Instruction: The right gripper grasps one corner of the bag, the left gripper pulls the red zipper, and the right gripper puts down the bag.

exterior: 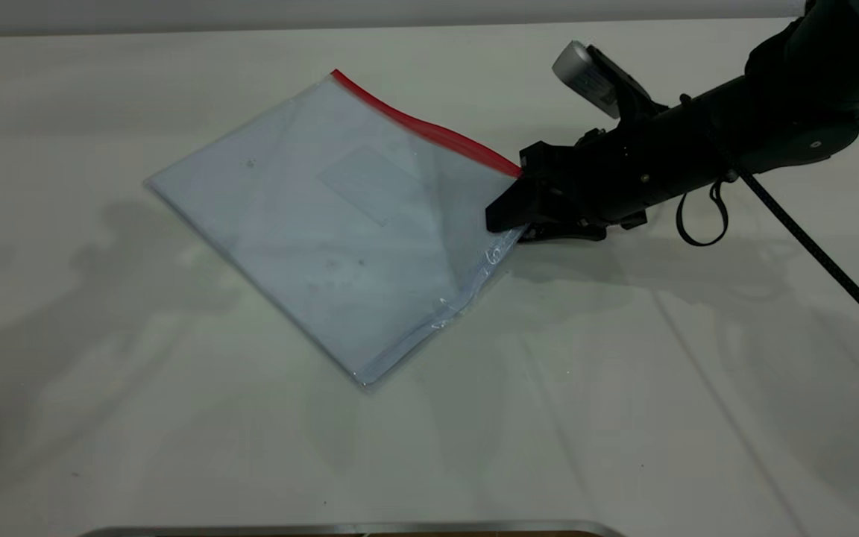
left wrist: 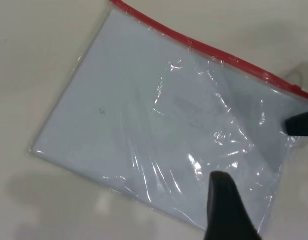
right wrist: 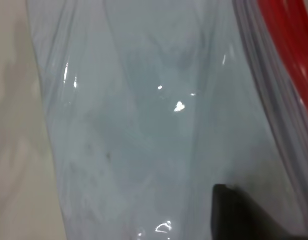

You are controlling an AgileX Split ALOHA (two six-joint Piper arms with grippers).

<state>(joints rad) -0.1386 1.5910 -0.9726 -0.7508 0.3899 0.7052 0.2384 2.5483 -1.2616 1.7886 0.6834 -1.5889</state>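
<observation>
While it lies flat on the white cloth-covered table (exterior: 698,418), the one flat rectangular clear plastic bag (exterior: 325,231) with white paper inside sits turned diamond-wise, a little left of the table's middle in the exterior view. One thin bright red zipper (exterior: 429,128) runs along its far long edge, from the far tip down to the corner (exterior: 515,173) on the right. That corner and the crinkled, shiny short edge beside it are lifted slightly off the table, the red strip bowing upward there.

Reaching in from the right, the black boxy right tool (exterior: 508,216), with its looping black cable, has its pointed fingers still apart on the bag just below the red strip's end, one finger above the plastic and one beneath.

Only in its own wrist view does the left tool (left wrist: 266,200) show: two plain black wedge fingers, spread apart, hanging above the bag's short crinkled edge without touching it that I can tell.

Bare table lies open on every side of the bag: wide room to the left and in front, and a narrow strip behind
</observation>
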